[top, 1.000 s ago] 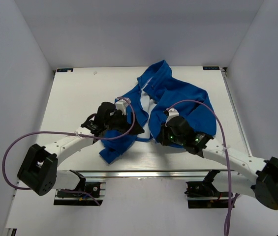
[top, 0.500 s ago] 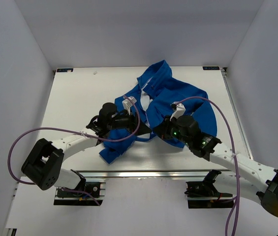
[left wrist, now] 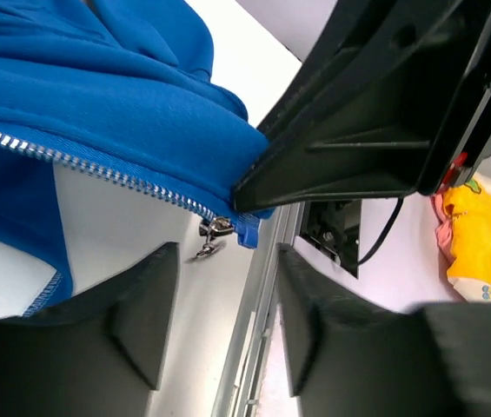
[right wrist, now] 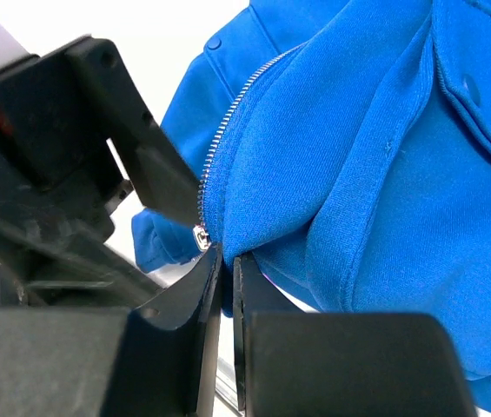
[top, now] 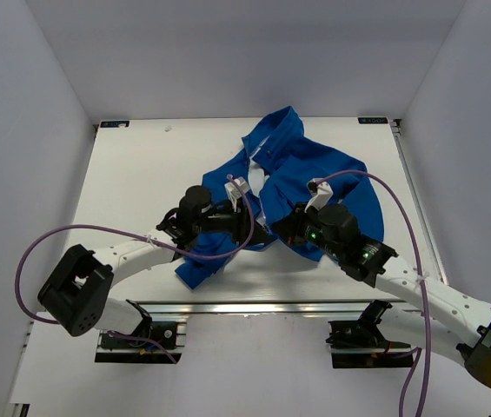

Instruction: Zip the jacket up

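Observation:
The royal-blue jacket [top: 332, 174] lies crumpled at the table's middle, with white lining showing in the open front. My right gripper [right wrist: 226, 269] is shut on the jacket's bottom hem [right wrist: 254, 208], right beside the zipper's lower end and its metal slider [right wrist: 200, 236]. In the top view the right gripper [top: 278, 228] sits at the jacket's near edge. My left gripper [left wrist: 223, 321] is open and empty, just below the zipper teeth [left wrist: 97, 169] and the hanging slider [left wrist: 213, 233]. In the top view the left gripper [top: 259, 233] faces the right one closely.
The white table [top: 141, 174] is boxed in by white walls. An aluminium rail [top: 254, 304] runs along its near edge and also shows in the left wrist view [left wrist: 258, 347]. Purple cables [top: 97, 233] loop over both arms. Yellow cloth [left wrist: 480, 226] lies beyond the table.
My left gripper has moved right, toward the right gripper and the zipper's lower end. The right arm rose a little, still holding the hem.

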{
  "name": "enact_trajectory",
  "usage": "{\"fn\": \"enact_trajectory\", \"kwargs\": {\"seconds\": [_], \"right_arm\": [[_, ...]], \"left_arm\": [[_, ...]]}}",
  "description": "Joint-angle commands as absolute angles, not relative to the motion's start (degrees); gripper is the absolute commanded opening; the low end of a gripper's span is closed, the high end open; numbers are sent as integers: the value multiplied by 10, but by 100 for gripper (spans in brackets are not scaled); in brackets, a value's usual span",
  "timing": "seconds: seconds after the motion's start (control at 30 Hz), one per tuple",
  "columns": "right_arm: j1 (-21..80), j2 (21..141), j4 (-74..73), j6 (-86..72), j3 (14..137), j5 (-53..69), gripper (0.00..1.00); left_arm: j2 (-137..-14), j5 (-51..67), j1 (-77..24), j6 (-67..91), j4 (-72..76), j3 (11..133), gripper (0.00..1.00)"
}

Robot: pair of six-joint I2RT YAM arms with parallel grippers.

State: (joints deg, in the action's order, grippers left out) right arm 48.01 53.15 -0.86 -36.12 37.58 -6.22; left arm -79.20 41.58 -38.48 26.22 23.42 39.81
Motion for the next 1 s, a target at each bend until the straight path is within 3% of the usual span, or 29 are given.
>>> {"fn": "enact_trajectory", "kwargs": {"seconds": [0.0,0.13,0.17,0.3,0.53,0.87,0.97], "right_arm": [[480,514,28,-370,396,-64,0],[480,514,24,-370,398,-77,0],[480,515,24,-370,398,-79,0],[479,516,31,-368,396,-79,0],[479,515,62,-357,399,-88,0],[479,515,64,-288,399,-96,0],[479,514,55,-226,393,-41,0]], "left_arm": [[-775,437,-389,222,229,416,56],[-773,452,-395,219,227,419,36],[-772,450,-396,219,227,418,24],[-771,445,-403,222,220,420,0],[-775,443,-420,221,166,432,0],[-752,534,-432,244,149,428,0],[-740,514,-431,238,134,430,0]]}}
